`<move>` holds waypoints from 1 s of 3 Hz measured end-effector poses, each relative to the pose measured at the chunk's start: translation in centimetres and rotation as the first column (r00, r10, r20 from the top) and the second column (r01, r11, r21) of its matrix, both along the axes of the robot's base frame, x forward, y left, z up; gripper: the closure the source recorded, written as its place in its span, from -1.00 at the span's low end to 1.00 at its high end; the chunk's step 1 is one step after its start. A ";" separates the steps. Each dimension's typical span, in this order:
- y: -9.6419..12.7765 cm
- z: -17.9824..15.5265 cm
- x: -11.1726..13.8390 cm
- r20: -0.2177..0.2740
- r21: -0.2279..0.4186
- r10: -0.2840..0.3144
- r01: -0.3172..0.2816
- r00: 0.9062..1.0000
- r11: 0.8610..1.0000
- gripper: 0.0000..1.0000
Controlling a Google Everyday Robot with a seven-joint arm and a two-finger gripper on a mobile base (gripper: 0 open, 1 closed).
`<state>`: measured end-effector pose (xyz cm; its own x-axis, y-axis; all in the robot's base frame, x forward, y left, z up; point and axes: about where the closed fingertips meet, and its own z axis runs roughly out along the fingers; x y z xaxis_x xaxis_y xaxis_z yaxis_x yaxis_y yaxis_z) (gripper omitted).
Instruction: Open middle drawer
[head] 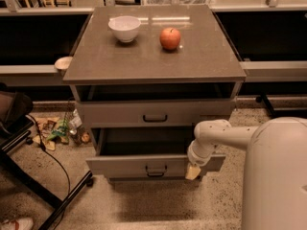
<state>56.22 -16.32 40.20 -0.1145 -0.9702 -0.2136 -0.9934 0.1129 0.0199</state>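
Pincer (193, 171) at R end of the middle drawer (125, 166) front, touching or just beside its edge; open or closed, can't tell. Drawer stands pulled out, black handle centred. Top drawer (115, 114) above. Tabletop (144, 59) w/ white bowl (124, 28) & apple (170, 38).

My feed is dim and warm, lit from above. A pale glare streaks the surface (120, 63) beside the bowl (124, 28). The middle drawer (124, 166) is black shadow inside, and the claw (193, 171) by its right front corner catches light.
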 end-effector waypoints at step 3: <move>0.3 0.8 -3.2 -0.001 -0.004 -0.006 0.006 1.000 1.000 1.00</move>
